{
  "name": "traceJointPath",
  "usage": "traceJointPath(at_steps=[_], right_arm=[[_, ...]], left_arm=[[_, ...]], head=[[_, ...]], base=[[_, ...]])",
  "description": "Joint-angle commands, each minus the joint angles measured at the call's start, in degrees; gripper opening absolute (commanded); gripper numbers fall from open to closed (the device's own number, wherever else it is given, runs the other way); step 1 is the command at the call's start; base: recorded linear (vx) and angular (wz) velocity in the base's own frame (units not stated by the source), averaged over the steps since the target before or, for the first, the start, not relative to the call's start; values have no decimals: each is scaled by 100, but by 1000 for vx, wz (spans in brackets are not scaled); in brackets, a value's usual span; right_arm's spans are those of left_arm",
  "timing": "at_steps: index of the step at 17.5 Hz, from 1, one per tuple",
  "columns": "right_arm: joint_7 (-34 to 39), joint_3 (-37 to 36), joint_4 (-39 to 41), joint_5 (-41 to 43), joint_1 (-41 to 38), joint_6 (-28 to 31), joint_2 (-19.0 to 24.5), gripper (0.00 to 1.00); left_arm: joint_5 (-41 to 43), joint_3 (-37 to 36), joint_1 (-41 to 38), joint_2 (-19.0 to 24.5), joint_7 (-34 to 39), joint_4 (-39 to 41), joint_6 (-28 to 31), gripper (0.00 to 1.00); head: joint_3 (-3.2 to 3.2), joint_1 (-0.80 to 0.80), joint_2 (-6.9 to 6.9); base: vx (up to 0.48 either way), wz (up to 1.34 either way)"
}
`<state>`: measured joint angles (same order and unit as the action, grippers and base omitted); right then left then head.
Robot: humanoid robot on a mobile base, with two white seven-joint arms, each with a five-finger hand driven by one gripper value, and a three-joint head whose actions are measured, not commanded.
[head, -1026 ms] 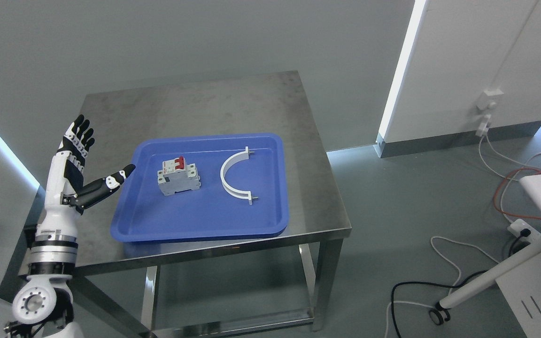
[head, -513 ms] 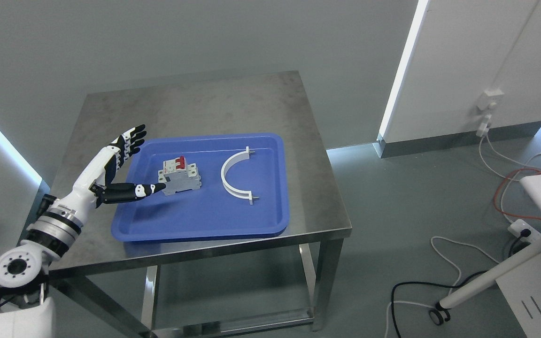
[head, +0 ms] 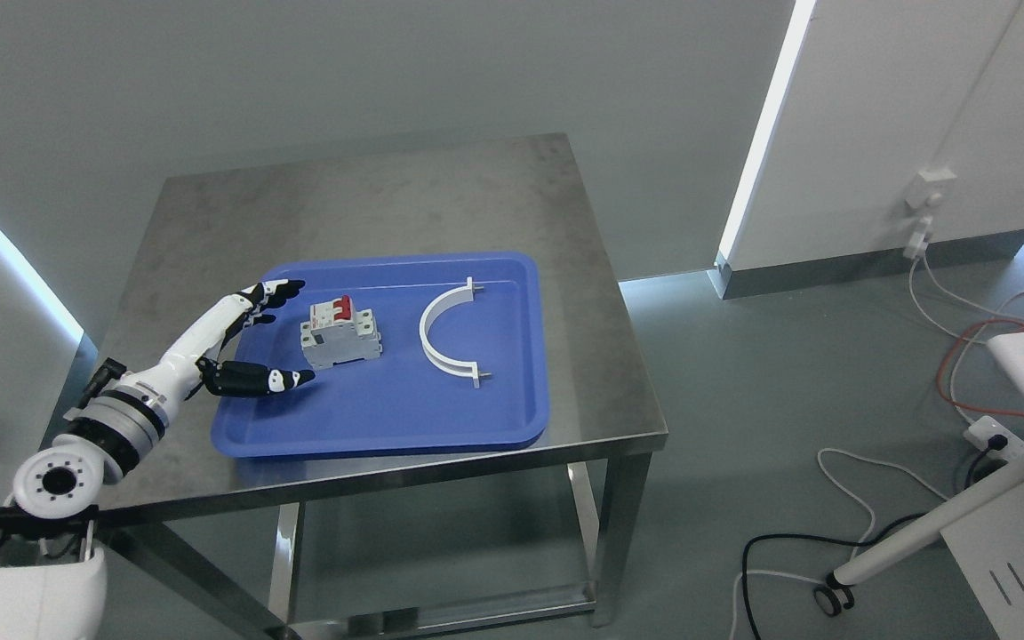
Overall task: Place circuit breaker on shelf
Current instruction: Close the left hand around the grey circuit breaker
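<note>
Steel table (head: 405, 191) on a grey floor carries a blue tray (head: 388, 418); nearest, the left hand (head: 250, 342) hovers over the tray's left edge, fingers (head: 274, 289) and thumb spread, holding nothing. Just beyond sits the breaker (head: 340, 333), untouched: a pale grey block with a red switch, upright. Grasp, lift and shelving are all left, and no shelf shows. Farther right lies a white clamp (head: 445, 333)

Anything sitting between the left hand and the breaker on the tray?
Nothing visible. The open left hand is just left of the grey circuit breaker with red switch, only bare blue plastic tray between them.
</note>
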<state>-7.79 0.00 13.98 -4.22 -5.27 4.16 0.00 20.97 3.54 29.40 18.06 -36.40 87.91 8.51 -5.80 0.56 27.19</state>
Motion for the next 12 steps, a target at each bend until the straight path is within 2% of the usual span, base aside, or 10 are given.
traceJointPath(at_steps=[1, 4, 7, 8, 9, 12], right_arm=[[6, 114, 0, 0, 0, 41, -100, 100], [-3, 114, 0, 0, 0, 41, -100, 100], [-3, 114, 0, 0, 0, 33, -100, 100], [-3, 114, 0, 0, 0, 41, -100, 100], [-3, 114, 0, 0, 0, 41, -100, 100], [-3, 114, 0, 0, 0, 41, -100, 100]], left_arm=[[442, -486, 162, -223, 19, -467, -16, 66], [540, -477, 241, -443, 46, -608, -156, 61], [540, -249, 241, -531, 37, -609, -375, 34], [540, -118, 241, -557, 63, -626, -576, 20], [549, 5, 259, -592, 63, -687, -761, 15], [540, 427, 268, -846, 81, -793, -1061, 7]], head=[[0, 0, 0], [0, 0, 0], [0, 0, 0], [0, 0, 0], [0, 0, 0], [0, 0, 1]], base=[[27, 21], [11, -21], [-6, -21], [0, 0], [0, 0], [0, 0]])
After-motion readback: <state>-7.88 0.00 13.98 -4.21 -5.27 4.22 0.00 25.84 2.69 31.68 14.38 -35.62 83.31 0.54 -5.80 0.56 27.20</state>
